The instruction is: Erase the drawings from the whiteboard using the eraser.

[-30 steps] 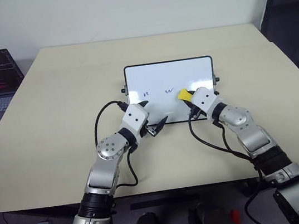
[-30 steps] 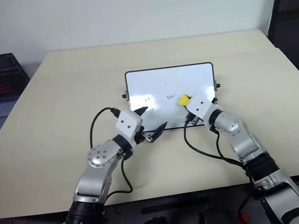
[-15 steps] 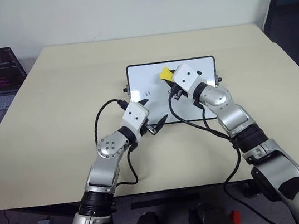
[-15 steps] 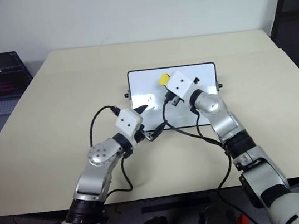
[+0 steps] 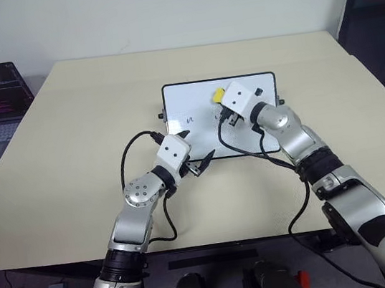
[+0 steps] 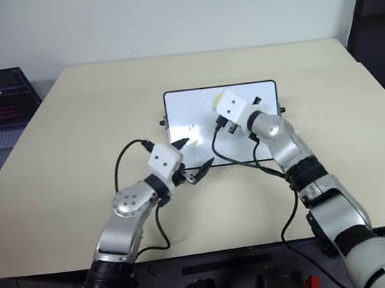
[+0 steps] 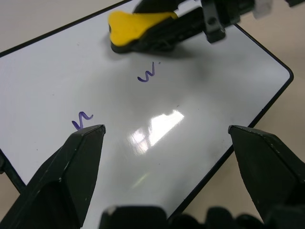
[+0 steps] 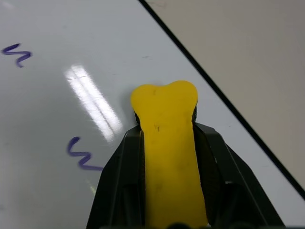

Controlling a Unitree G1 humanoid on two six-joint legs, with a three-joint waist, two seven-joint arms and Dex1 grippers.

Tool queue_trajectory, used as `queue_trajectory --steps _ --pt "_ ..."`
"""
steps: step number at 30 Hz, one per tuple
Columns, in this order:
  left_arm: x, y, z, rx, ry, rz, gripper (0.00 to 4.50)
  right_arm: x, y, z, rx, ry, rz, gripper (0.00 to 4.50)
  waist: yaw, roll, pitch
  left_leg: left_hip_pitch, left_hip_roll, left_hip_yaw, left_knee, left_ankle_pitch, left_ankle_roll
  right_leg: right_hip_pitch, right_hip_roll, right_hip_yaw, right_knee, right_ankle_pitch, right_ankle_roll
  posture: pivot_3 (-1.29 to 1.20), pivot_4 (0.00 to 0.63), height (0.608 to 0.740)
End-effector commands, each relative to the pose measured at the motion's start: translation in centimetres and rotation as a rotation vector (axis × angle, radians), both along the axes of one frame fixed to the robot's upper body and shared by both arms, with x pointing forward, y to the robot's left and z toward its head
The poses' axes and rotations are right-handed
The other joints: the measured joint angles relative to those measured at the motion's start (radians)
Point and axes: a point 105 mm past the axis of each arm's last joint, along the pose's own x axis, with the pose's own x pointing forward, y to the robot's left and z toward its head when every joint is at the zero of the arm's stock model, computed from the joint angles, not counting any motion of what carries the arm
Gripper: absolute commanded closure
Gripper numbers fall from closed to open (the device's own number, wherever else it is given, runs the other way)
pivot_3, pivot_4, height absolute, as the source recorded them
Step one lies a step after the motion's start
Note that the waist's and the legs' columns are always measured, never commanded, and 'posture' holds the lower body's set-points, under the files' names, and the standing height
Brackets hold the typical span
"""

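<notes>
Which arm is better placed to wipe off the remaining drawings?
Right, probably. Its tool is shut on the eraser, already over the whiteboard beside the two drawings. The left tool hangs open and empty at the board's near edge.

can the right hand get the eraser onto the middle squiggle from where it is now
Probably yes. The right hand holds the eraser on the whiteboard just beside that squiggle, with only bare board between them. The left hand sits at the near edge, out of the path.
</notes>
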Motion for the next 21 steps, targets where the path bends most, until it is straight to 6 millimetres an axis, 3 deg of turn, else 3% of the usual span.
queue_trajectory --steps 1,7,11,14,21 --pt "-0.3 -0.2 1.8 -0.016 -0.069 -0.007 0.00 -1.3 -0.3 -3.2 -0.068 0.093 0.011 3.38 0.000 0.000 0.000 0.000 0.000 0.000 0.000 0.000 0.000 0.000 0.000 0.000 0.000 0.000 0.000 0.00 0.150 0.740" --pt "-0.4 0.2 1.7 -0.012 -0.065 0.005 0.00 -4.1 -0.2 -6.7 -0.130 0.193 0.054 3.38 0.000 0.000 0.000 0.003 0.000 0.000 0.001 0.000 0.000 0.001 0.000 0.001 0.001 0.000 0.000 0.00 0.150 0.740" --pt "-0.3 0.3 1.7 -0.013 -0.064 0.012 0.00 -4.7 -0.7 -7.1 -0.134 0.208 0.047 3.38 0.000 0.000 0.000 0.003 0.000 0.001 0.001 0.001 0.001 0.002 0.000 0.001 0.001 0.000 0.001 0.00 0.150 0.740" --pt "-0.3 0.3 1.7 -0.014 -0.064 0.012 0.00 -4.2 -1.1 -5.9 -0.081 0.179 0.019 3.38 0.000 0.000 0.000 0.004 0.001 0.001 0.001 0.001 0.001 0.002 0.000 0.001 0.001 0.000 0.001 0.00 0.150 0.740" --pt "-0.2 0.1 1.8 -0.015 -0.065 0.005 0.00 -2.1 -1.1 0.3 0.135 -0.024 -0.015 3.38 0.001 0.000 0.000 0.003 0.000 0.002 0.001 0.001 0.001 0.001 0.000 0.001 0.001 0.000 0.001 0.00 0.150 0.740"
